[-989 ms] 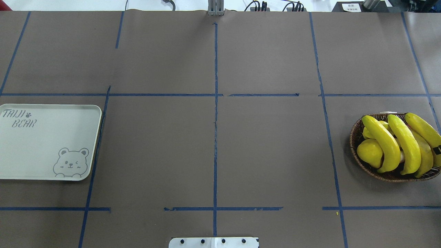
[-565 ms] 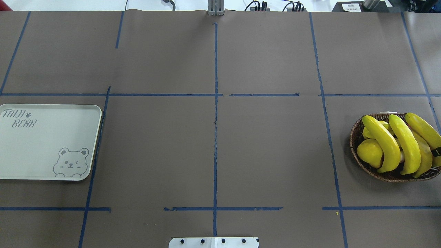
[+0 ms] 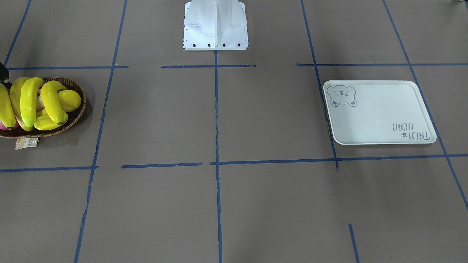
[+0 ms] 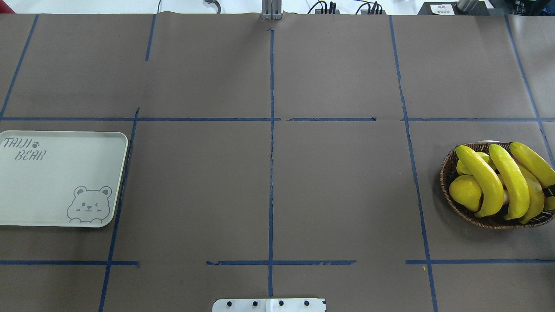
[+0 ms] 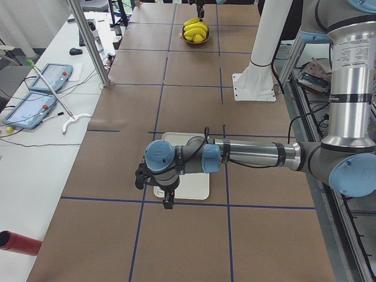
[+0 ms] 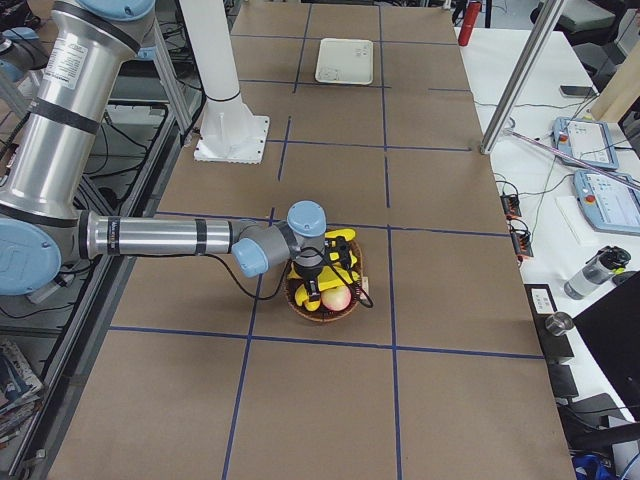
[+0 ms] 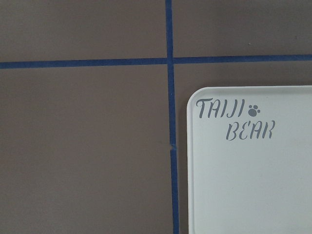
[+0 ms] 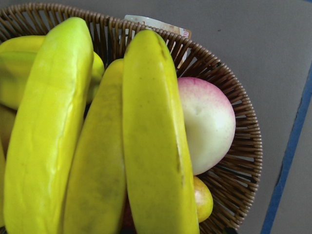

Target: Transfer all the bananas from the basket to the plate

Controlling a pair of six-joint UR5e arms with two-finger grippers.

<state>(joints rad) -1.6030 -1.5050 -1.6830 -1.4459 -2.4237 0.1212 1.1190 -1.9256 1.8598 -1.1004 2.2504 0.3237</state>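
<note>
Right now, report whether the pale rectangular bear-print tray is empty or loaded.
Empty. The tray bears only its printed bear and lettering; yellow bananas lie in the wicker basket.

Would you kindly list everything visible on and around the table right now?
bananas: four, yellow-green, piled in the basket
basket: one, dark brown wicker, table end on the robot's right
lemon: one, yellow, in the basket beside the bananas
peach: one, pink-white, in the basket, partly under a banana
paper tag: one, pale, at the basket's rim
plate: one, pale grey, bear drawing, bare, robot's left end
tape lines: several, blue, across the brown table
base mount: one, white, robot's edge
left tool: one, dark, over the plate, state unclear
right tool: one, dark, over the basket, state unclear
</note>
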